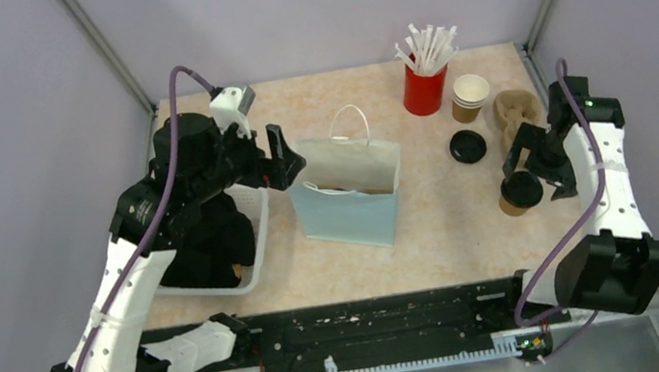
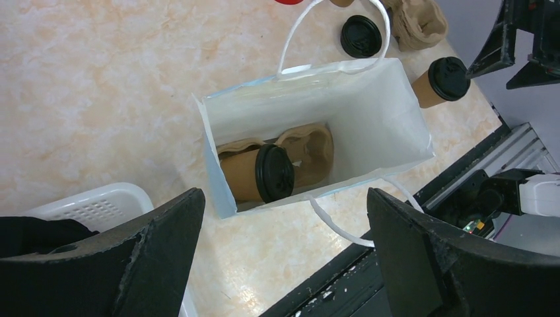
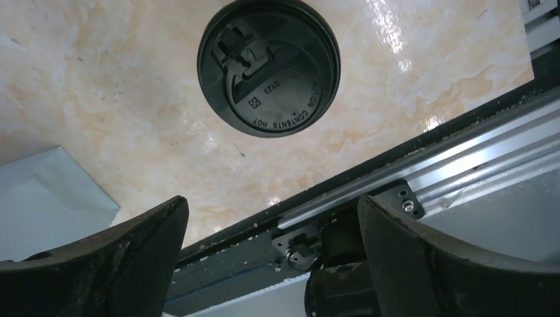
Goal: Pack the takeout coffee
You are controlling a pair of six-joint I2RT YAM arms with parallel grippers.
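Your left pincer stands wide and empty above the pale blue bag, where one lidded coffee cup sits in a brown holder. Your right pincer, equally wide, hangs over a second lidded cup standing on the counter.

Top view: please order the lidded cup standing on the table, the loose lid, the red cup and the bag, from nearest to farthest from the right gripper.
1. Lidded cup, close by the right gripper, on the table's right side.
2. Loose lid, to the gripper's left.
3. Red cup, at the back.
4. Bag, at the table's centre.
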